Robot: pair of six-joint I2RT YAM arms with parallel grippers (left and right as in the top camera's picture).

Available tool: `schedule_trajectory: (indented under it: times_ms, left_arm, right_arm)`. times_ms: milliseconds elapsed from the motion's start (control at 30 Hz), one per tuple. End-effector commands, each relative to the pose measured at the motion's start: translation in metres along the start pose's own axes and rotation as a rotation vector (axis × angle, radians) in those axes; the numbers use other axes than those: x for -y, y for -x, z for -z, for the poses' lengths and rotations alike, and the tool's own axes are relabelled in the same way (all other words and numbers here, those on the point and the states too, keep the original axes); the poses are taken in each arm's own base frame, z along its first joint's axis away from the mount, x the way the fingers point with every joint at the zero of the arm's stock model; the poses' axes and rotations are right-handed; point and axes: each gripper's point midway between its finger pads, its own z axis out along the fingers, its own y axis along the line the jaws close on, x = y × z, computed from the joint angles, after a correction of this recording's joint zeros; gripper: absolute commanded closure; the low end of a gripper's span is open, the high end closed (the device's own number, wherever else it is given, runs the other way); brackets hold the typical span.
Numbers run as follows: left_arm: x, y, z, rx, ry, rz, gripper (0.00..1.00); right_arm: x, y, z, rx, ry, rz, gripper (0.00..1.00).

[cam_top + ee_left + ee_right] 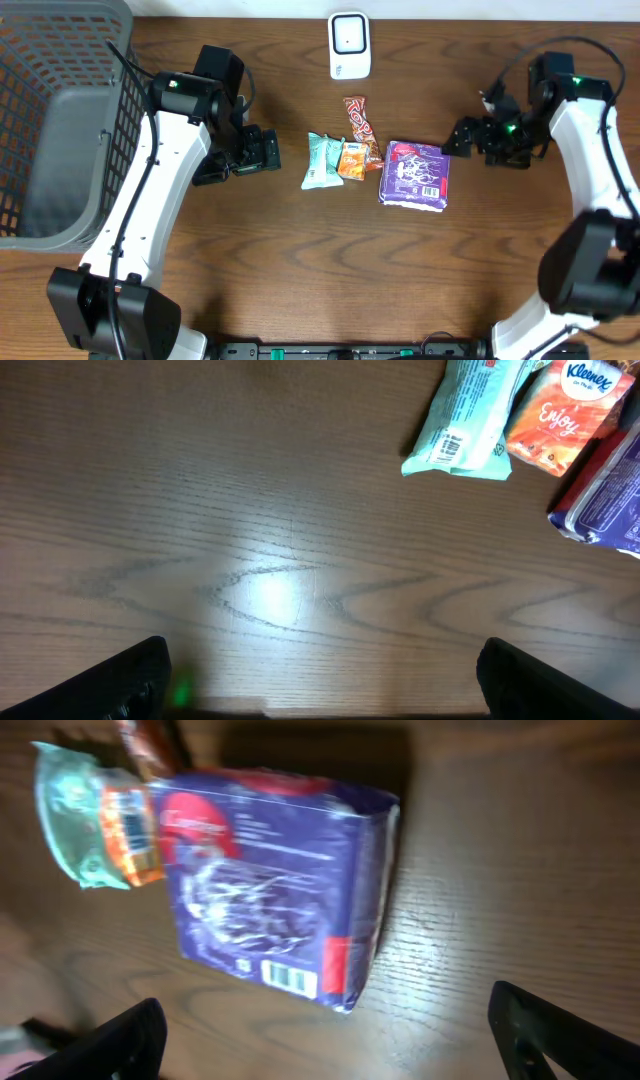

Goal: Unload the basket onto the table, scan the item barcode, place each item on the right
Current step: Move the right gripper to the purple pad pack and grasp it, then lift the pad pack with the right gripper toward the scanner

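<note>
Several packaged items lie mid-table: a purple pack (415,173), a teal tissue pack (320,160), an orange tissue pack (352,160) and a candy bar (358,120). A white scanner (349,45) stands behind them. My left gripper (262,152) is open just left of the teal pack (465,420), holding nothing. My right gripper (460,138) is open just right of the purple pack (270,890), whose barcode (290,978) faces up near the gripper. Both sets of fingers (130,680) (560,1035) stand wide apart over bare wood.
A grey mesh basket (60,130) fills the far left of the table. The orange pack (560,415) and the purple pack (605,500) show at the top right of the left wrist view. The table is dark wood.
</note>
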Motion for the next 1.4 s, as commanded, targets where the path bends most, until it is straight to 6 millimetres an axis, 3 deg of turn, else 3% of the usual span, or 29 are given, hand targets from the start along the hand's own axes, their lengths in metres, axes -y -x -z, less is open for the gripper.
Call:
schedule_trajectory:
  times_ms: [0, 100, 167, 333, 533, 767, 933, 1000, 1067, 1100, 1200, 1367]
  left_arm:
    - [-0.003, 0.0, -0.001, -0.002, 0.012, -0.004, 0.02]
    - [-0.003, 0.0, -0.001, -0.002, 0.012, -0.004, 0.02]
    - [-0.003, 0.0, -0.001, -0.002, 0.012, -0.004, 0.02]
    - [-0.003, 0.0, -0.001, -0.002, 0.012, -0.004, 0.02]
    - [-0.003, 0.0, -0.001, -0.002, 0.012, -0.004, 0.02]
    - [-0.003, 0.0, -0.001, -0.002, 0.012, -0.005, 0.02]
    - [-0.003, 0.0, -0.001, -0.002, 0.012, -0.004, 0.02]
    - [-0.003, 0.0, -0.001, -0.002, 0.012, -0.005, 0.02]
    - [-0.003, 0.0, -0.001, -0.002, 0.012, -0.005, 0.02]
    - [-0.003, 0.0, -0.001, -0.002, 0.012, -0.004, 0.02]
    - [-0.003, 0.0, -0.001, -0.002, 0.012, -0.004, 0.02]
    - [-0.003, 0.0, -0.001, -0.002, 0.012, -0.005, 0.02]
  right_arm:
    - [-0.006, 0.002, -0.015, -0.042, 0.16, 0.045, 0.08]
    - [-0.01, 0.001, -0.027, -0.072, 0.262, 0.073, 0.2]
    - [-0.008, 0.001, -0.038, -0.095, 0.291, 0.055, 0.23]
    - [-0.001, -0.001, -0.058, -0.142, 0.311, 0.025, 0.44]
    - [0.002, 0.0, -0.067, -0.146, 0.308, 0.029, 0.43]
    - [0.023, -0.003, -0.077, -0.165, 0.174, 0.064, 0.43]
    - [0.027, -0.007, -0.092, -0.159, 0.164, 0.045, 0.46]
    - [0.028, -0.007, -0.101, -0.147, 0.168, 0.011, 0.54]
    - [0.023, -0.006, -0.106, -0.131, 0.2, 0.006, 0.75]
    - [0.02, -0.005, -0.106, -0.126, 0.218, 0.007, 0.98]
    - [0.017, -0.001, -0.1, -0.123, 0.218, -0.008, 0.99]
    - [0.019, 0.019, -0.066, -0.123, 0.11, -0.039, 0.99]
